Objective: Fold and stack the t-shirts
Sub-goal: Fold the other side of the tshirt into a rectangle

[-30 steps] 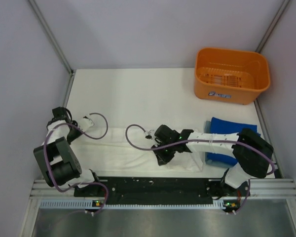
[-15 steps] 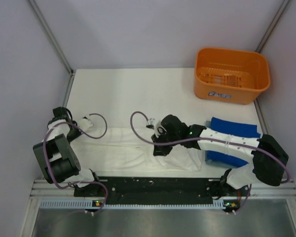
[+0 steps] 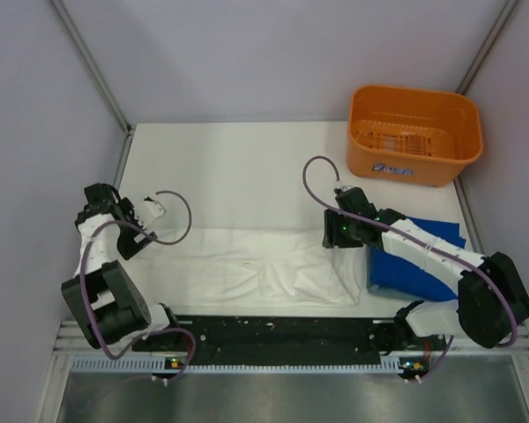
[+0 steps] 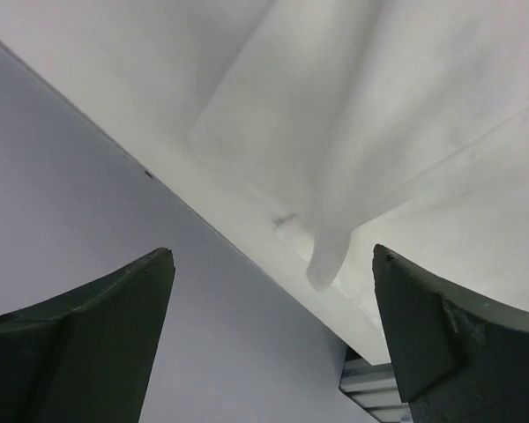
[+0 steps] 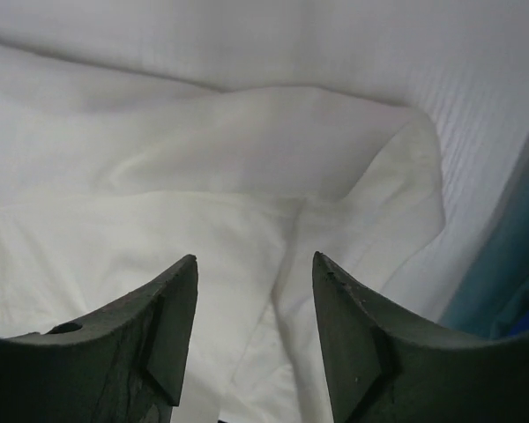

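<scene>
White t-shirt (image 3: 247,264) is laid along the near edge of the table (image 3: 229,167), blue t-shirt (image 3: 401,278) folded at its near right corner. Left gripper (image 4: 271,254) and right gripper (image 5: 255,257) (previously clamped) are now parted and empty, the right withdrawn rightward.

You get only part of the blue t-shirt (image 3: 404,275) — the right arm (image 3: 423,247) crosses it — and the label (image 3: 394,169) on the orange basket (image 3: 445,161) is too small to read.
</scene>
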